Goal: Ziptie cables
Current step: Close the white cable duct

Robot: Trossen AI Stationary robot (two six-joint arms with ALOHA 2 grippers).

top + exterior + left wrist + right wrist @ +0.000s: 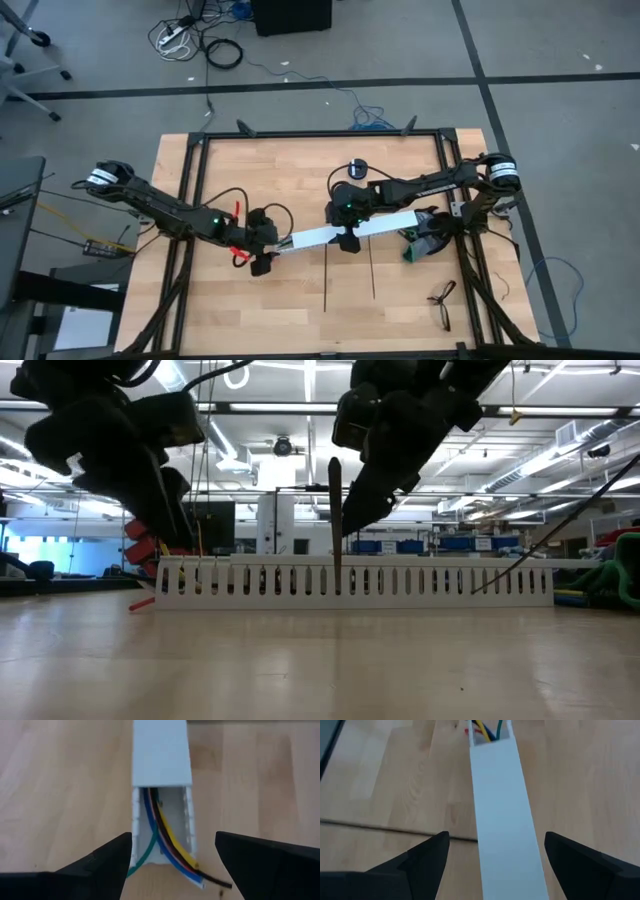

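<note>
A long white slotted channel (350, 232) lies slantwise on the wooden table, with a plain lid over most of it. The cables (167, 832), blue, yellow, green, black and brown-red, run inside it and spill from its uncovered end (162, 855). My left gripper (172, 865) is open, with a finger on either side of that end. My right gripper (495, 865) is open astride the lidded middle of the channel (502, 820); the cables (487, 731) show past the lid's far end. Two thin black zipties (327, 280) (372, 268) stick up on the channel's near side.
Black frame rails (190, 200) run along the table's left, right and far sides. A black hinged tool (441, 300) lies near the front right. A green object (412, 248) sits by the right arm's base. Red pieces (238, 256) show beside my left gripper.
</note>
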